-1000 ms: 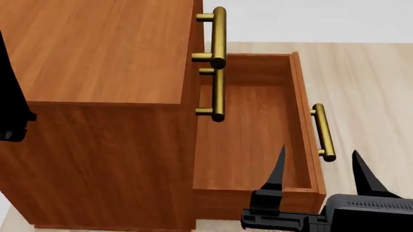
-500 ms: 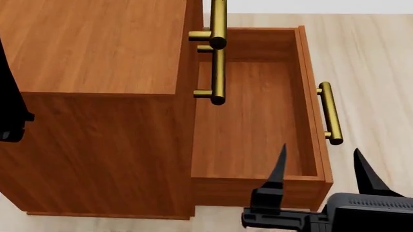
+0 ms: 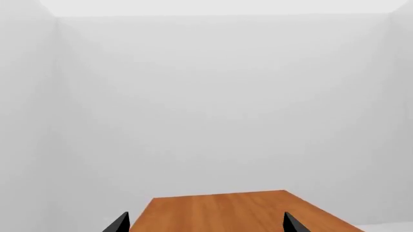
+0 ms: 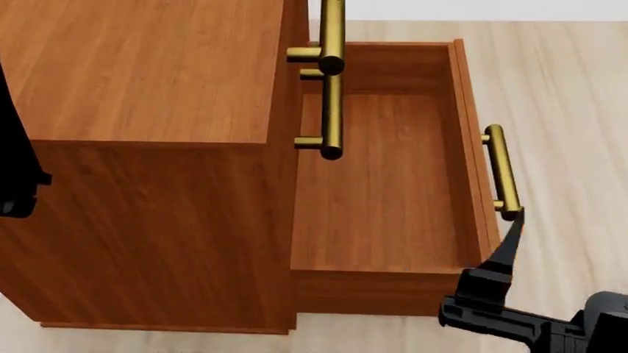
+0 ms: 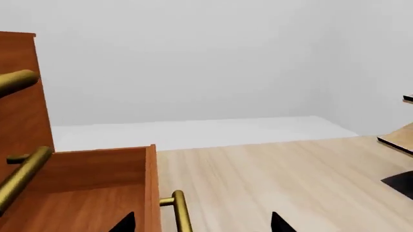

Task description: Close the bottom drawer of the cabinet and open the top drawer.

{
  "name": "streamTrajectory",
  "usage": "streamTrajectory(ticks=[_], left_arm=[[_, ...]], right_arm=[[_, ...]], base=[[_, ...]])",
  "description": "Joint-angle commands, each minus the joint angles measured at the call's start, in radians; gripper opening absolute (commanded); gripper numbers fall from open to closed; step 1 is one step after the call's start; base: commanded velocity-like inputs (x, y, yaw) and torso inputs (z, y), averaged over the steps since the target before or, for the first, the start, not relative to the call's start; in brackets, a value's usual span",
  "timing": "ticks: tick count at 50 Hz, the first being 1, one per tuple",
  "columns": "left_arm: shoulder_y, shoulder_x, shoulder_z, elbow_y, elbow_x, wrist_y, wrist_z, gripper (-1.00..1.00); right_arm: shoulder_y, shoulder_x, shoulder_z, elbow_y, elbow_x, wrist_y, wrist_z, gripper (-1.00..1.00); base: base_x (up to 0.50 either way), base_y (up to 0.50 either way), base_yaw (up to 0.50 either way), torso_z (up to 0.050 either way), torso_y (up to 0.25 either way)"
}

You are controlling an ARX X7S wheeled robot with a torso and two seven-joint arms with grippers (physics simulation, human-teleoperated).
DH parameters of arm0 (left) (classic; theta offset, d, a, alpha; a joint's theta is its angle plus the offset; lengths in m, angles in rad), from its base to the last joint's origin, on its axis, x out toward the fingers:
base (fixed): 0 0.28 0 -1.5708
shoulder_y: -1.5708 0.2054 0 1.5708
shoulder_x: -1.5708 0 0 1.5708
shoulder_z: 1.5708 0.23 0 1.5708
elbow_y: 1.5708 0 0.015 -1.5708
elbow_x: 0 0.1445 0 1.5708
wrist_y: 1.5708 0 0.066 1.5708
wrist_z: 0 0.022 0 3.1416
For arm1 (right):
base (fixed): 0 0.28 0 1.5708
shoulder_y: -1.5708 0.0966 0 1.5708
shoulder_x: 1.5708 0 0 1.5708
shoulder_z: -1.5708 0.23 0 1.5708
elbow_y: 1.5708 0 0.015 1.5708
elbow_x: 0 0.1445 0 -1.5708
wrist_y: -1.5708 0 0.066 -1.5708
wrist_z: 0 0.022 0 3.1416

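Below, the bottom drawer stands pulled fully out of the cabinet; the right gripper, jaws parted and empty, sits beside its brass handle. Left gripper likewise released above the cabinet top.

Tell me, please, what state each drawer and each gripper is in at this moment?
bottom drawer: pulled fully out, empty.
top drawer: shut, only its handle shows.
middle drawer: shut, flush with the cabinet front.
right gripper: open, fingertips beside the bottom drawer's handle, holding nothing.
left gripper: open, holding nothing, above the cabinet top.
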Motion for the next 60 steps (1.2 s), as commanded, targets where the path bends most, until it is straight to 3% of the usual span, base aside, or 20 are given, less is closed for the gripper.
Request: streamTrajectory(ticks=[1, 23, 60], left_arm=[[-0.003, -0.005, 0.005, -0.002, 0.001, 0.003, -0.003, 1.00], [-0.003, -0.015, 0.003, 0.005, -0.011, 0.005, -0.008, 1.00], [-0.022, -0.030, 0.006, 0.001, -0.021, 0.012, -0.014, 1.00]], right_arm=[[0.003, 0.006, 0.096, 0.028, 0.000, 0.014, 0.055, 1.00], [0.096, 0.048, 0.119, 0.170, -0.054, 0.044, 0.103, 1.00], [0.379, 0.028, -0.030, 0.797, -0.151, -0.098, 0.032, 1.00]], base=[[0.00, 0.00, 0.00, 0.000, 0.000], [0.00, 0.00, 0.00, 0.000, 0.000], [0.00, 0.00, 0.00, 0.000, 0.000]])
